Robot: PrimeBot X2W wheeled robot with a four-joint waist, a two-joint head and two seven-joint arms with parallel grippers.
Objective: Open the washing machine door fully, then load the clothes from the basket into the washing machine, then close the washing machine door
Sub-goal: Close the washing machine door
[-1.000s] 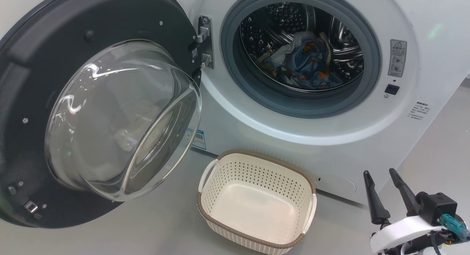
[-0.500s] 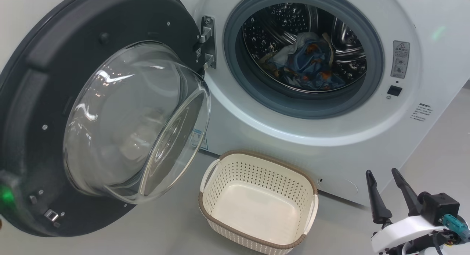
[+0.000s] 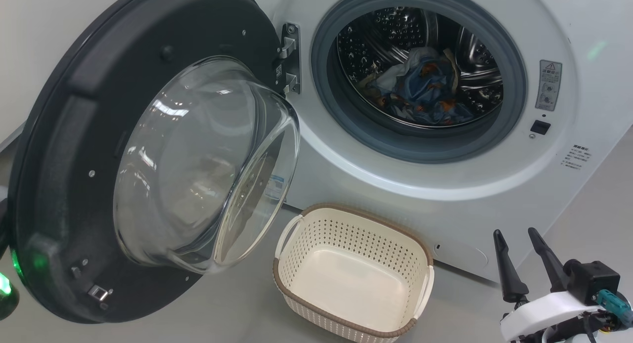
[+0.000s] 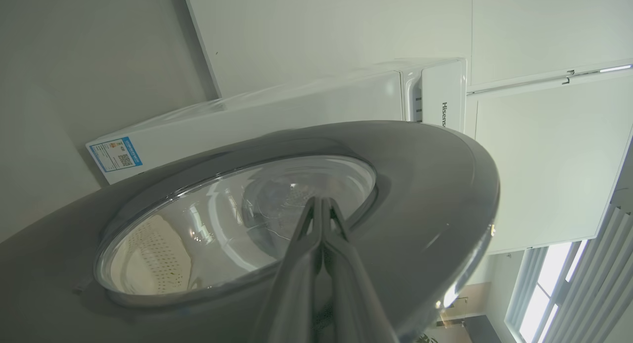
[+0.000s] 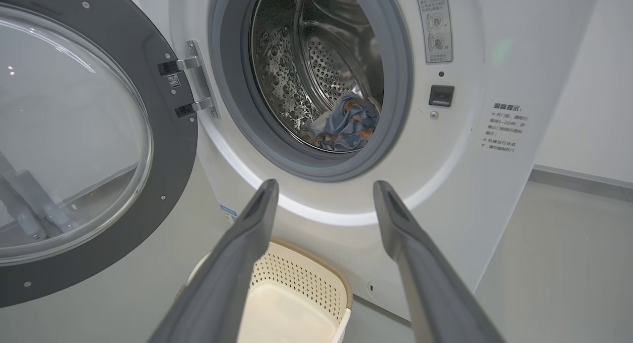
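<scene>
- Washing machine door (image 3: 74, 160) stands swung out on its hinge (image 3: 289, 51), past square to the front of the washing machine (image 3: 445, 185). Glass bowl (image 3: 198, 160) faces the opening.
- Clothes (image 3: 420, 91) lie low in the drum (image 3: 474, 41). Basket (image 3: 356, 234) on the floor below the opening, nothing in it. Judged: loading done, only the door left to shut.
- Left gripper (image 4: 320, 204): fingers pressed together, nothing between them. They sit on the door's outer side, tips toward its free edge. Contact or a hair off, cannot tell.
- Key relation: door face lies straight ahead of the left fingers, machine body beyond it. A push along the way the fingers point would likely swing the door about the hinge toward the opening.
- Right gripper (image 3: 514, 232): fingers wide apart, holding nothing. Drum opening ahead of and above them, basket just below their tips in the right wrist view, door well off to their left.
- Left arm is clearly the nearer to the door; the right is clear of the door's likely swing path.
- Risk, judged: closed tips may skid on the glossy face as the door's angle changes.
</scene>
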